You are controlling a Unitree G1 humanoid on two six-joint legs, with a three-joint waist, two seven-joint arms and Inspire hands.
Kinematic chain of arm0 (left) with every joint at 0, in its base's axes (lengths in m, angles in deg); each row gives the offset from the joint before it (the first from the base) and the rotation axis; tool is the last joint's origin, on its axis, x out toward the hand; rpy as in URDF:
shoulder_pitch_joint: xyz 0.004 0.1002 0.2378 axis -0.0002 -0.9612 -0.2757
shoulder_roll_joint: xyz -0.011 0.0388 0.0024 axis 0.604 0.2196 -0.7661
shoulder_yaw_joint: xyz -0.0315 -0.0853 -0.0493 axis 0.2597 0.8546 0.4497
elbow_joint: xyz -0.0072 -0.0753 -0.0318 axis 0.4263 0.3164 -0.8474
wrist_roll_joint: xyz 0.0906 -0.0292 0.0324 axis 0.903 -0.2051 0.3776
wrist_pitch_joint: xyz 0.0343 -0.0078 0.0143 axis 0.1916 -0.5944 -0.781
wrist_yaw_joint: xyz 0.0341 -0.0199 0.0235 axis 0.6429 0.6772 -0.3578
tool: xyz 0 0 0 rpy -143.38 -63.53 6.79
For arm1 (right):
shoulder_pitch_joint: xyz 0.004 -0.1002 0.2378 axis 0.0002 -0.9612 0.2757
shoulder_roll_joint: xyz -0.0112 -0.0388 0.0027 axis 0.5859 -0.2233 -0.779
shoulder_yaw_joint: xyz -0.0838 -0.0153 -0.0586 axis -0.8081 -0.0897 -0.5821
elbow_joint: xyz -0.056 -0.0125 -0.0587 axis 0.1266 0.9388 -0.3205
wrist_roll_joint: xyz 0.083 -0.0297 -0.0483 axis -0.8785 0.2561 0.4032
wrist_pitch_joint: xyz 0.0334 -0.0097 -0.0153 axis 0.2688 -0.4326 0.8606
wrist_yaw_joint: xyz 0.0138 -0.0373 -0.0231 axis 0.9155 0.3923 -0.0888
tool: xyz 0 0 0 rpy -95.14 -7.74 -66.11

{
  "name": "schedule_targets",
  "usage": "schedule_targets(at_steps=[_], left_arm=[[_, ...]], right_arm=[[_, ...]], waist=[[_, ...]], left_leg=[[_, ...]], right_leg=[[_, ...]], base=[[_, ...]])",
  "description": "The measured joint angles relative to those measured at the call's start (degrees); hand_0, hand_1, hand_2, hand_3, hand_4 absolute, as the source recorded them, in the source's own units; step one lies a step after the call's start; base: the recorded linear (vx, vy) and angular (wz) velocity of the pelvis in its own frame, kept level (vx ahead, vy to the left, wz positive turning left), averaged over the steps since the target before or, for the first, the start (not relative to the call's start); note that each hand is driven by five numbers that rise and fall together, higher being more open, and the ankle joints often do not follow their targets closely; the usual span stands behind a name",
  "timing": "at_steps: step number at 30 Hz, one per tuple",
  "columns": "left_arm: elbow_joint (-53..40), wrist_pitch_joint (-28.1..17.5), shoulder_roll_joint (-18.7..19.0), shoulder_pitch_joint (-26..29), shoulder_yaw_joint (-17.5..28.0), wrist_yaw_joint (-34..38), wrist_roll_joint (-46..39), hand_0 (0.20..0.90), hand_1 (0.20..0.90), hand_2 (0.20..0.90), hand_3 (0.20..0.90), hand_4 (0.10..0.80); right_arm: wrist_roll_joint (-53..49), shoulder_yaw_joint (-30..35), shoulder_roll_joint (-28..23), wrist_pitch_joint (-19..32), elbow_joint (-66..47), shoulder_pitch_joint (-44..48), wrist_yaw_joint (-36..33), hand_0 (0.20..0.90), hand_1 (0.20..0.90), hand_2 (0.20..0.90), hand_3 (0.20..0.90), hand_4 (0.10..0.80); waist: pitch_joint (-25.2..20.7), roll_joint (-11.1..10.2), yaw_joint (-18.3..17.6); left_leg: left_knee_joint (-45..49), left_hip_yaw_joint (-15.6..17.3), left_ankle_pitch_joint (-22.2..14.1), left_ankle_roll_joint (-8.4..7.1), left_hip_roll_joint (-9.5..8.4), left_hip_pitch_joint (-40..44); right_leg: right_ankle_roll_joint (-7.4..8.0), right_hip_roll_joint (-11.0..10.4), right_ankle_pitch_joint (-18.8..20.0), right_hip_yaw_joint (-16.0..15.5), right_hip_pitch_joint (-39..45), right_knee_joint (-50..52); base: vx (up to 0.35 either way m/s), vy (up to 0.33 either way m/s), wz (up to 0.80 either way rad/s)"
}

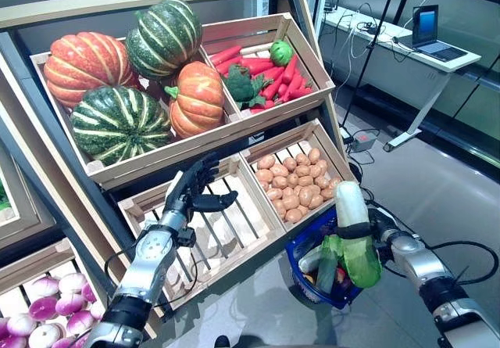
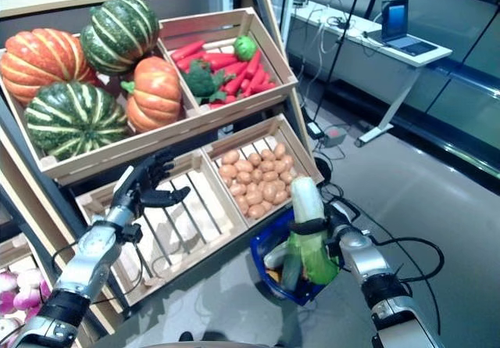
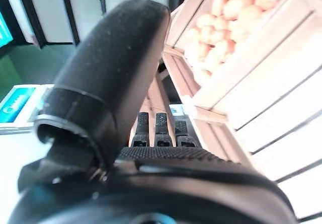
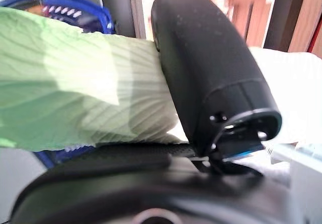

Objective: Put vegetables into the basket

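The right hand is seen nearest, its fingers and thumb wrapped round a white-and-green cabbage, which is held upright directly above the blue basket; other vegetables lie inside. The left hand is held with fingers spread, empty, over the empty slatted crate. Beyond are crates of potatoes, carrots and pumpkins.

Held cabbage blocks the blue basket; slatted crate lies open.
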Motion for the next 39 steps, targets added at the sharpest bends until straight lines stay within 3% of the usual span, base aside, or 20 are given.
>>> schedule_targets(at_steps=[3,7,11,13,16,20,30,31,32,39], left_arm=[[1.56,-0.89,0.24,3.13,-1.34,1.40,-2.27,0.900,0.900,0.900,0.900,0.800],[2.22,-1.94,1.23,10.15,-3.34,3.48,-4.24,0.900,0.900,0.900,0.900,0.800],[2.17,-4.06,2.01,13.28,-5.22,5.52,-6.39,0.900,0.900,0.900,0.900,0.800],[2.04,-4.44,2.21,14.50,-5.48,6.12,-7.43,0.900,0.900,0.900,0.900,0.800],[2.08,-4.50,2.23,14.84,-5.80,6.72,-9.18,0.900,0.900,0.900,0.900,0.800],[2.58,-5.93,2.48,14.84,-7.78,7.65,-11.16,0.900,0.900,0.900,0.900,0.800],[2.91,-9.10,2.49,15.39,-11.22,7.62,-13.42,0.900,0.900,0.900,0.900,0.800],[2.89,-9.15,2.49,15.67,-11.50,7.60,-13.43,0.900,0.900,0.900,0.900,0.800],[2.90,-9.21,2.50,15.80,-11.66,7.61,-13.44,0.900,0.900,0.900,0.900,0.800],[2.91,-9.54,2.74,16.00,-11.72,7.65,-15.72,0.900,0.900,0.900,0.900,0.800]], right_arm=[[-2.79,0.13,-0.29,2.36,9.38,4.96,-3.49,0.300,0.300,0.300,0.300,0.400],[-8.25,1.43,-1.71,4.12,17.27,14.55,-6.07,0.300,0.300,0.300,0.300,0.400],[-13.49,3.36,-4.23,7.30,21.89,20.25,-6.21,0.300,0.300,0.300,0.300,0.400],[-14.21,5.05,-5.18,7.97,23.32,22.13,-6.24,0.300,0.300,0.300,0.300,0.400],[-17.21,5.83,-5.24,8.08,27.59,24.26,-6.28,0.300,0.300,0.300,0.300,0.400],[-24.36,6.68,-5.41,8.14,29.91,25.15,-6.29,0.300,0.300,0.300,0.300,0.400],[-31.45,8.83,-7.16,8.16,32.82,29.99,-6.26,0.300,0.300,0.300,0.300,0.400],[-31.45,8.83,-7.62,8.16,32.82,30.04,-6.26,0.738,0.738,0.738,0.738,0.692],[-31.45,8.83,-8.13,8.16,32.83,30.06,-6.26,0.900,0.900,0.900,0.900,0.800],[-31.42,8.79,-11.87,8.16,32.82,31.41,-6.26,0.900,0.900,0.900,0.900,0.800]], waist=[[3.81,0.38,0.68],[13.71,2.27,1.96],[19.45,3.85,2.72],[21.48,4.48,3.02],[22.61,4.44,3.18],[22.90,4.65,3.65],[23.80,5.70,2.89],[23.83,5.74,2.90],[23.83,5.75,2.91],[23.85,5.79,2.91]], left_leg=[[6.30,-1.72,-0.64,-0.18,0.66,-6.86],[19.29,-2.97,-4.17,0.31,2.08,-17.45],[33.10,-3.43,-8.82,1.53,1.85,-28.39],[37.33,-3.02,-9.30,2.16,1.73,-32.88],[44.66,-3.55,-12.01,2.65,0.79,-38.20],[55.19,-4.69,-16.45,2.97,0.20,-44.37],[68.17,-5.84,-20.81,3.12,0.16,-54.06],[68.79,-5.96,-20.92,3.12,0.08,-54.67],[69.25,-6.06,-21.02,3.00,0.10,-55.15],[70.17,-6.08,-21.25,2.88,0.30,-56.10]], right_leg=[[-0.82,-0.22,-0.93,-0.63,-5.72,5.80],[-2.25,-0.85,-5.37,-0.90,-15.04,18.50],[-2.23,-4.68,-11.72,-0.39,-26.42,35.43],[-2.51,-6.50,-13.40,-0.43,-30.88,40.98],[-2.09,-9.40,-16.97,-0.01,-35.80,49.26],[-1.88,-11.74,-21.97,1.43,-41.05,59.66],[-2.08,-13.38,-27.00,4.42,-50.49,72.62],[-2.04,-13.55,-27.34,4.54,-51.11,73.38],[-2.00,-13.58,-27.47,4.68,-51.63,73.95],[-1.97,-13.44,-27.73,5.25,-52.95,75.00]], base=[[-0.347,-0.099,0.18],[-0.271,0.006,0.16],[-0.239,0.049,0.15],[-0.178,0.036,0.24],[-0.116,0.026,0.25],[-0.058,-0.013,0.16],[-0.068,0.016,0.03],[-0.028,0.014,0.04],[0.000,0.000,0.00],[0.000,0.000,0.00]])
